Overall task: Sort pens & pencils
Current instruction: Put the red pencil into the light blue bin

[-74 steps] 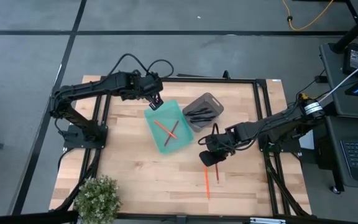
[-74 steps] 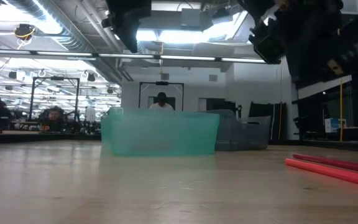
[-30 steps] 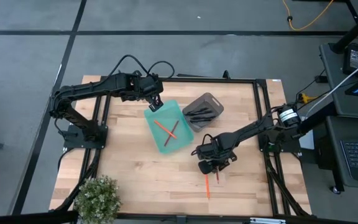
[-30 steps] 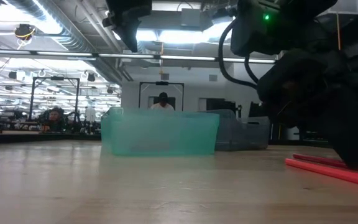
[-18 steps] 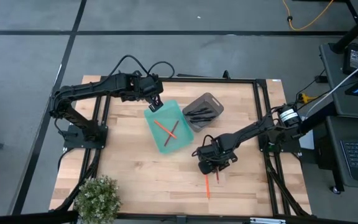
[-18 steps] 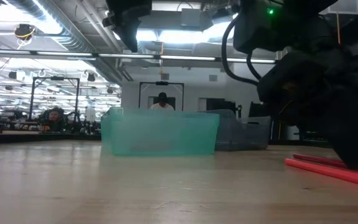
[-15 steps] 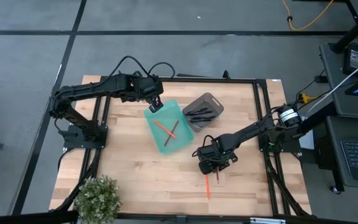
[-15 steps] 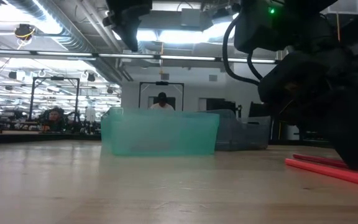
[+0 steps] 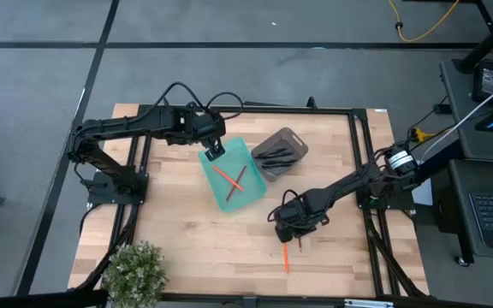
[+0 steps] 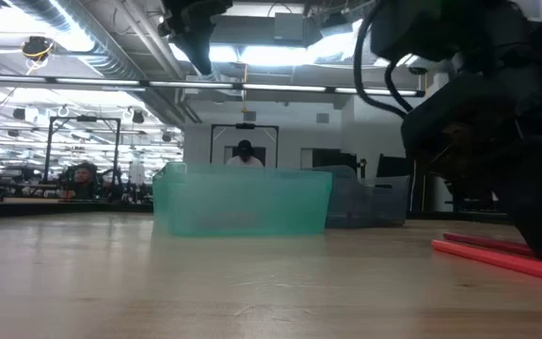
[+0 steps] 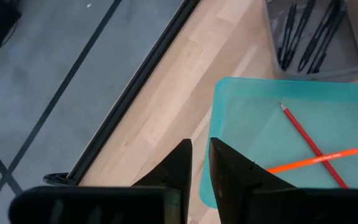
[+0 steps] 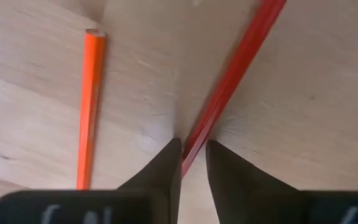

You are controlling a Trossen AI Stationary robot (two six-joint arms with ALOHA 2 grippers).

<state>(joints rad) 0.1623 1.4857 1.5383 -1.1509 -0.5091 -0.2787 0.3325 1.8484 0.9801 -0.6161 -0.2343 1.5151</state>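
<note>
While both dark arms reach inward over the wooden counter [image 9: 178,239], we see them in quite different poses. Our left arm stretches level from its base toward the middle, and its end effector [image 9: 213,147] hangs above the far corner of the teal bin [image 9: 248,198], fingers parted by a narrow gap and gripping nothing. Our right arm slants low from its base, wrist bent down, so that its end effector [image 9: 292,233] sits right at the counter surface; in the right wrist view its fingers [image 12: 163,163] stand on either side of the end of 1 red pencil [image 12: 238,68], a slim gap still around it, so we cannot tell whether they have it gripped.

Beside the teal bin, touching it or nearly so, stands the grey bin [image 9: 282,139], which holds the pens [image 9: 274,156]; we count about 4 thin black sticks lying together there, though they overlap. Of the pencils, 2 lie crossed inside the teal bin [image 9: 229,178]. Another 2 lie on the bare counter near our right arm: the red one between the fingers and 1 orange pencil [image 9: 285,257] just beside it.
</note>
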